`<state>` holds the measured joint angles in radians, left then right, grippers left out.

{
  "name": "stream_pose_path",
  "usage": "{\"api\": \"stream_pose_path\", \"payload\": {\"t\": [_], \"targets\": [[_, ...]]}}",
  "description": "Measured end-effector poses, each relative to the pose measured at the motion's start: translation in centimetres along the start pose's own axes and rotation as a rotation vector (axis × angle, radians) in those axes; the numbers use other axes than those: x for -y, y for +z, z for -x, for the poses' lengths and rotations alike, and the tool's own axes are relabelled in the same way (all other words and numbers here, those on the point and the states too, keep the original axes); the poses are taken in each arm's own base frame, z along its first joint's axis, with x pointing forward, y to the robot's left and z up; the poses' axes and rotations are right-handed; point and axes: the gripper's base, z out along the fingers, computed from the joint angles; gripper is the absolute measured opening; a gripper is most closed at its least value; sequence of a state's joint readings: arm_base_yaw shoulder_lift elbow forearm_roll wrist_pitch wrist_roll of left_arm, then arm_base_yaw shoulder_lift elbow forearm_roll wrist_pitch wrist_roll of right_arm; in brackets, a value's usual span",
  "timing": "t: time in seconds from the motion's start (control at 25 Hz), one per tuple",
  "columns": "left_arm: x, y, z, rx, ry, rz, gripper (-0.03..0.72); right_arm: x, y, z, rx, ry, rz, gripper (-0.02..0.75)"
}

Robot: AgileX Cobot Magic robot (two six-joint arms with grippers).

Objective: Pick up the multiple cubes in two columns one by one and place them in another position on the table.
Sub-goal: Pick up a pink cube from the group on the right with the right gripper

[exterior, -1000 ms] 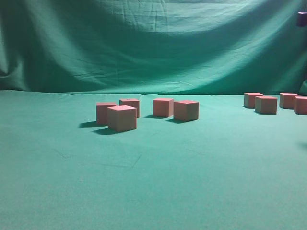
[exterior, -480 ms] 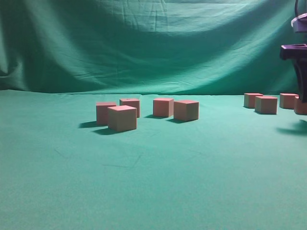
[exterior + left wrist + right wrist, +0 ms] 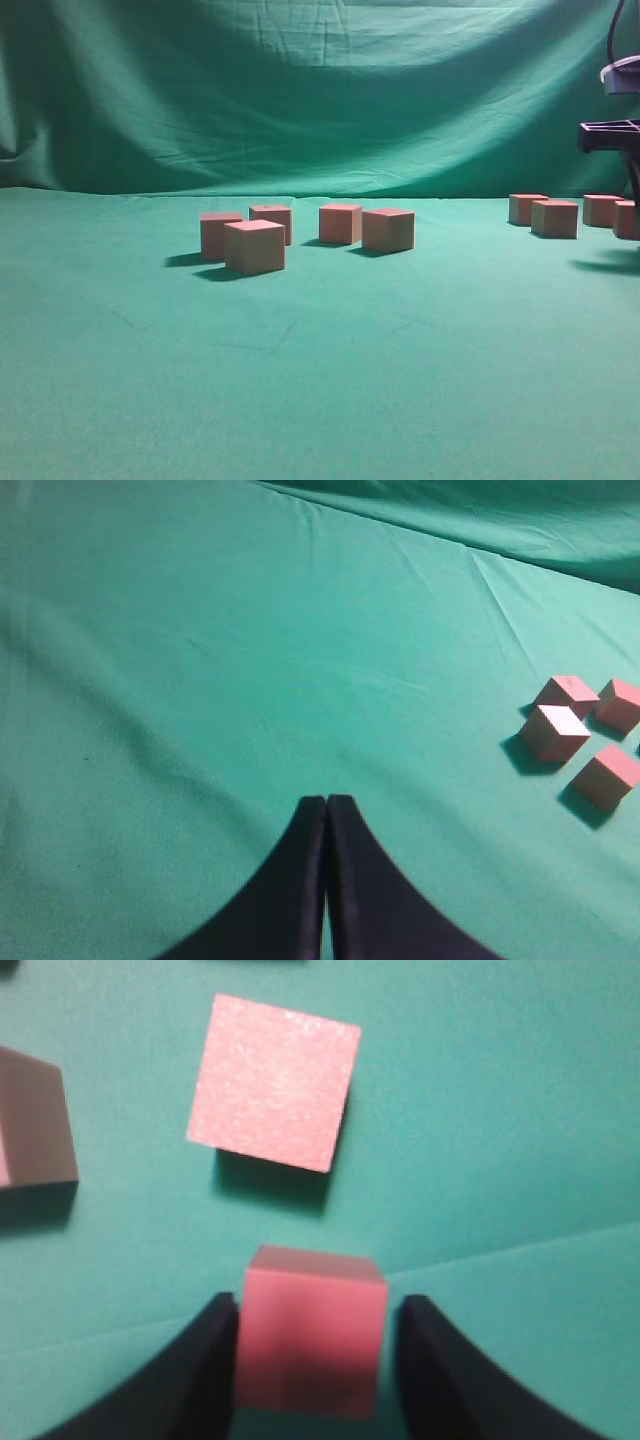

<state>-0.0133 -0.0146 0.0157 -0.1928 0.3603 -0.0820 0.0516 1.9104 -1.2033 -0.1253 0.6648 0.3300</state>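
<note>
Several pinkish-red cubes stand on the green table. One cluster sits left of centre around a front cube, and a second row, including one cube, lies at the far right. In the right wrist view my right gripper straddles one cube; the left finger touches it, while a thin strip of cloth shows between it and the right finger. Another cube lies just beyond. The right arm shows only at the exterior view's right edge. My left gripper hangs shut and empty over bare cloth, with cubes off to its right.
A draped green backdrop rises behind the table. A third cube stands at the left edge of the right wrist view, beside the cube beyond the straddled one. Bare cloth fills the table's front half.
The right arm came into the exterior view at the upper right and dropped over the right-hand row of cubes. None of the cubes has moved.
</note>
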Motion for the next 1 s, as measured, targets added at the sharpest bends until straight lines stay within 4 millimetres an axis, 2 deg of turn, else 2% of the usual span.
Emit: {"api": "stream_pose_path", "payload": {"t": [0.08, 0.32, 0.4, 0.48, 0.6, 0.76, 1.0], "targets": [[0.0, 0.0, 0.0, 0.0, 0.0, 0.0, 0.0, 0.0, 0.0, 0.0, 0.0, 0.0, 0.0, 0.269], [0.0, 0.0, 0.0, 0.0, 0.0, 0.0, 0.0, 0.1, -0.5, 0.1, -0.046, -0.017, -0.017, 0.275], [0.0, 0.0, 0.0, 0.0, 0.0, 0.0, 0.0, -0.2, -1.6, 0.6, -0.061, -0.035, -0.023, 0.275], [0.0, 0.0, 0.0, 0.0, 0.0, 0.0, 0.0, -0.8, -3.7, 0.9, -0.052, -0.082, -0.015, 0.275], [0.0, 0.0, 0.0, 0.0, 0.0, 0.0, 0.0, -2.9, -7.4, 0.7, -0.013, -0.203, 0.014, 0.275], [0.0, 0.0, 0.0, 0.0, 0.0, 0.0, 0.0, -6.3, -11.0, -1.3, 0.004, -0.386, 0.053, 0.275], [0.0, 0.0, 0.0, 0.0, 0.0, 0.0, 0.0, -11.6, -12.6, -5.1, -0.046, -0.642, 0.098, 0.275]]}}
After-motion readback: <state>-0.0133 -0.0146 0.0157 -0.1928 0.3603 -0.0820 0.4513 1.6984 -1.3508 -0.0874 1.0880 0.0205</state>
